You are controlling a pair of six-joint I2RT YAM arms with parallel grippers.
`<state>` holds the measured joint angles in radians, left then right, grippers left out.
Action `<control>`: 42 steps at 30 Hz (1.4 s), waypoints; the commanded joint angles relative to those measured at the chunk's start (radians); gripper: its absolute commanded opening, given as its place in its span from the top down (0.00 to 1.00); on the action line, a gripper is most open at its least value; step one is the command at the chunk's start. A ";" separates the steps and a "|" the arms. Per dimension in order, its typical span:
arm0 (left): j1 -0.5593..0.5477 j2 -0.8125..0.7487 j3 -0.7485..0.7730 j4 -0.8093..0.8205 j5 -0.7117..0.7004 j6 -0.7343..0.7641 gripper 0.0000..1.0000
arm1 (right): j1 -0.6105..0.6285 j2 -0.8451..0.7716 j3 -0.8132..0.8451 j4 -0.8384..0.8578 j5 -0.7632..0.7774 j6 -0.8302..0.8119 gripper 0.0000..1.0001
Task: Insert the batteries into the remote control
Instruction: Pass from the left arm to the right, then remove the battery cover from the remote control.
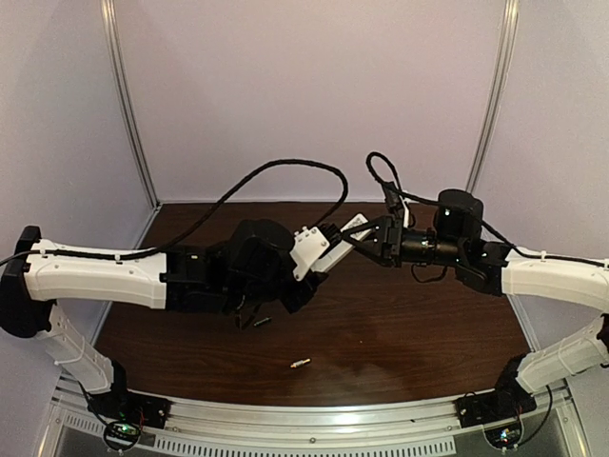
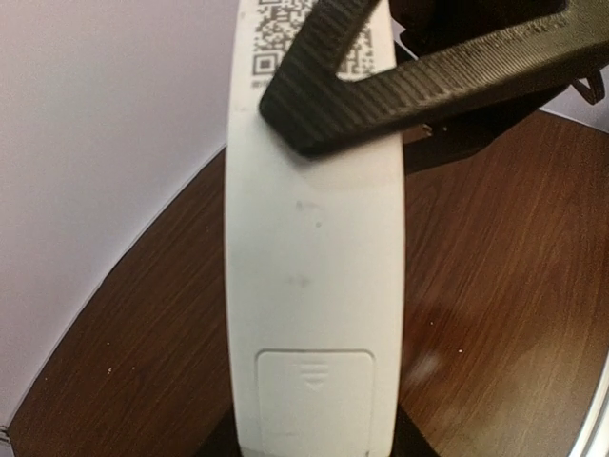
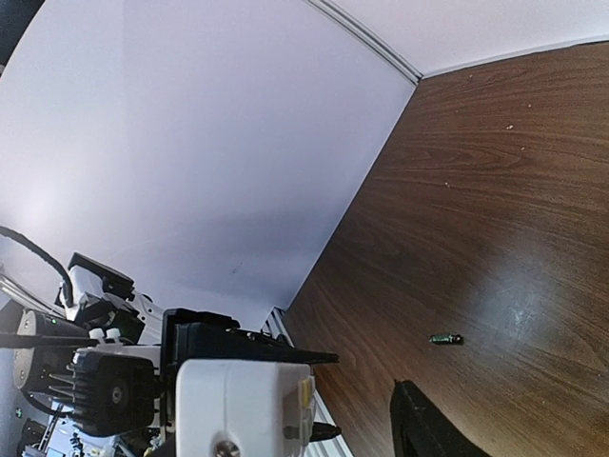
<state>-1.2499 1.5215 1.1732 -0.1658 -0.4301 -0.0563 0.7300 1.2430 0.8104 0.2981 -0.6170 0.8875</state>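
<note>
The remote control [image 1: 335, 248] is a slim white bar held above the table. My left gripper [image 1: 319, 259] is shut on its near end. The left wrist view shows its back [image 2: 314, 238], with the battery cover [image 2: 314, 400] closed and a QR label at the far end. My right gripper [image 1: 366, 238] is open at the remote's far end, and one black finger [image 2: 428, 76] lies across the label. The dark battery [image 1: 259, 323] lies on the table below the left arm and also shows in the right wrist view [image 3: 444, 339]. The pale battery [image 1: 301, 363] lies nearer the front edge.
The dark wooden table [image 1: 419, 333] is walled by pale panels at the back and sides. A black cable [image 1: 285, 167] arcs over the back of the table. A metal rail [image 1: 314, 419] runs along the front edge between the arm bases.
</note>
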 commanded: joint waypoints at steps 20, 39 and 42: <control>0.053 -0.106 -0.046 0.086 0.232 -0.126 0.24 | -0.015 0.008 -0.036 0.110 -0.009 0.000 1.00; 0.254 -0.049 -0.118 0.286 0.829 -0.492 0.39 | -0.029 -0.017 -0.056 0.160 -0.119 -0.110 1.00; 0.253 -0.021 -0.104 0.290 0.838 -0.499 0.44 | -0.029 -0.020 -0.058 0.167 -0.129 -0.110 1.00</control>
<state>-0.9985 1.4696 1.0264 0.0624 0.3454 -0.5198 0.7067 1.2461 0.7605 0.4213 -0.7116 0.7990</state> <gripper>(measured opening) 0.587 0.196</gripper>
